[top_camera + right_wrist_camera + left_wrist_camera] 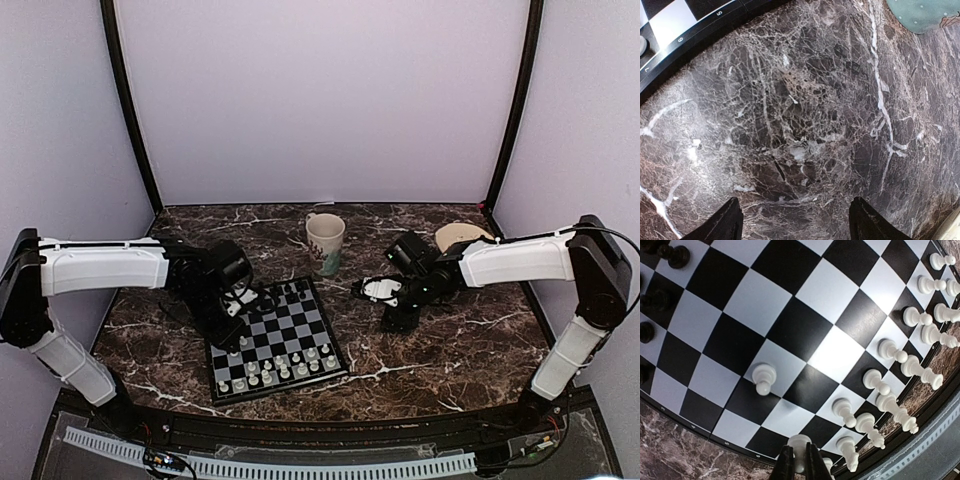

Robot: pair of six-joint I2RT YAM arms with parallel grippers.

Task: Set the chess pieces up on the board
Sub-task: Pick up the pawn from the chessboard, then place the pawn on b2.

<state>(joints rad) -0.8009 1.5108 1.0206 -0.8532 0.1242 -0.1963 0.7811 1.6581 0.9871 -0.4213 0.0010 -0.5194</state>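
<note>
Steadiness counts most here: the left gripper [799,462] is clamped on a white pawn [799,442] at the left edge of the board [790,325]. I judge it should go straight down onto its square, base flat, clear of the white row [875,380] along the near edge, before release. A lone pawn [763,377] stands further in. The right gripper [795,220] hangs with jaws apart over the tabletop [805,125], just off the board's right edge.

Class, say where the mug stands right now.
In the top view, the mug stands near the centre, just beyond the board's far right corner.
</note>
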